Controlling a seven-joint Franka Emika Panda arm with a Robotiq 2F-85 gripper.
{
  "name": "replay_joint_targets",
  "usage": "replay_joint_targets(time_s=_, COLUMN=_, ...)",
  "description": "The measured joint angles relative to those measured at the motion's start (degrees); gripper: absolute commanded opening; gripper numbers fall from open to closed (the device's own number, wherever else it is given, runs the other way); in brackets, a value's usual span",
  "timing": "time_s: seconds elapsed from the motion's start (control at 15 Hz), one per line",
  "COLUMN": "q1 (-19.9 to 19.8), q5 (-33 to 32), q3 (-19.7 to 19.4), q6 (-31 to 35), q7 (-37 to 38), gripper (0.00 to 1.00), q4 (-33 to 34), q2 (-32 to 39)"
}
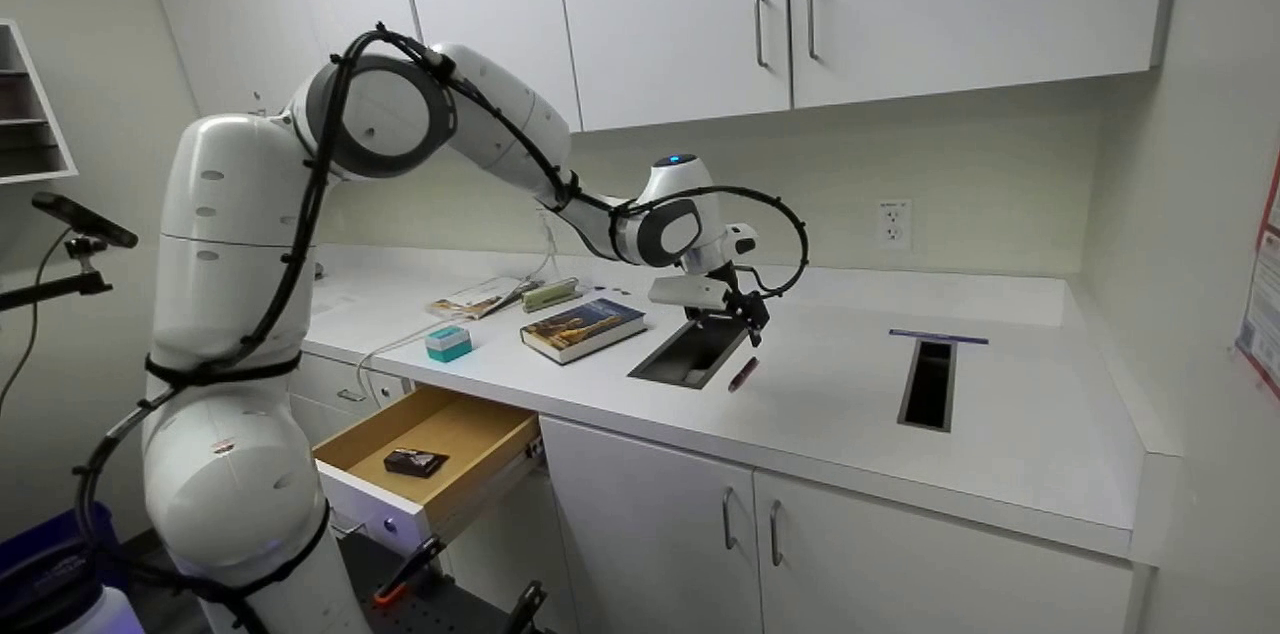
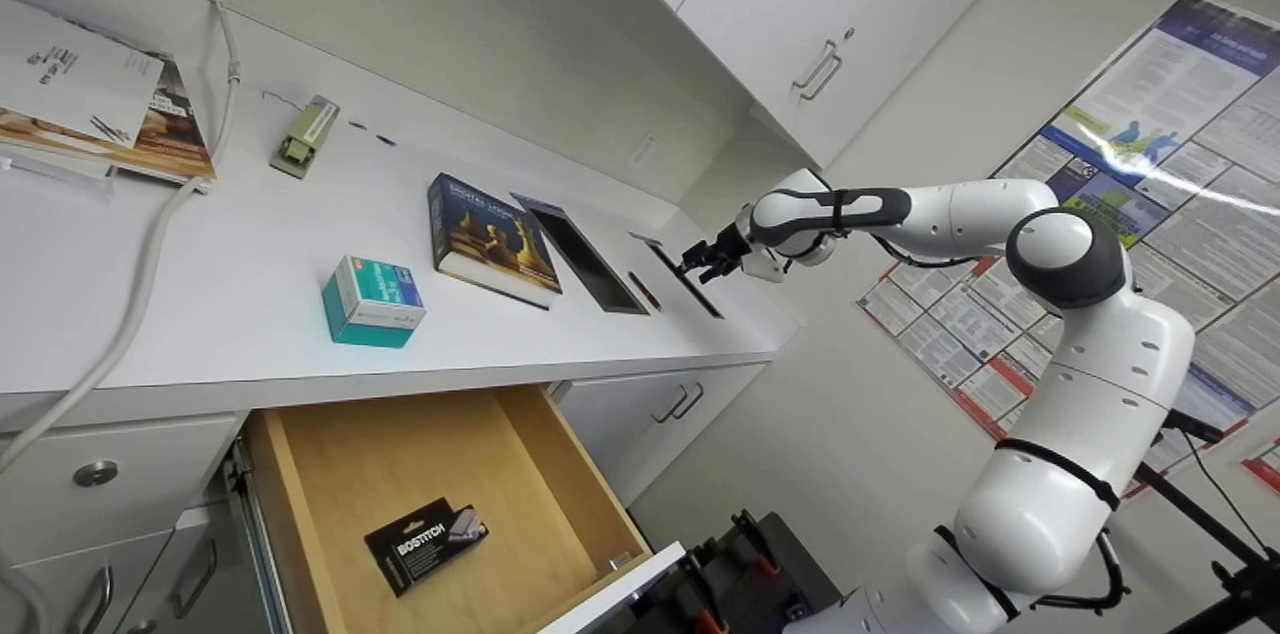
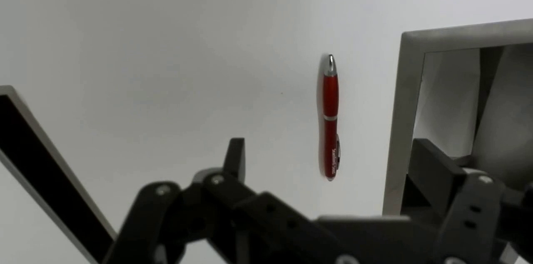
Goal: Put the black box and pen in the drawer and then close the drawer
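Observation:
The drawer [image 1: 470, 424] stands pulled out below the counter, its wooden inside also visible in an exterior view [image 2: 345, 459]. The black box [image 1: 415, 462], marked Bostitch [image 2: 425, 546], lies flat on the drawer floor. The red pen [image 3: 331, 97] lies on the white counter beside a framed opening; it shows in both exterior views [image 1: 743, 374] [image 2: 645, 292]. My gripper [image 3: 332, 149] is open and empty above the counter. In the wrist view the pen's clip end lies between the two fingertips, with the pen below them. The gripper also shows in both exterior views [image 1: 757, 329] [image 2: 700, 266].
A large framed opening [image 3: 397, 130] lies right beside the pen, and a narrow slot [image 1: 928, 384] farther along the counter. A thick book [image 1: 583, 329], a teal and white box [image 2: 373, 302] and a green stapler [image 2: 305, 136] lie on the counter. Upper cabinets [image 1: 680, 14] overhang it.

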Motion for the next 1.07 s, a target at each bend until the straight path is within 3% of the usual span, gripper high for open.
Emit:
replay_joint_targets(time_s=0.47, q1=0.66, q5=-2.37, q3=-0.69, q6=-6.13, q7=0.26, gripper=1.0, q4=9.9, q2=7.94)
replay_joint_targets(time_s=1.07, q1=2.04, q5=-4.29, q3=-1.7, q6=-6.11, q7=2.34, gripper=1.0, q4=11.56, q2=10.41)
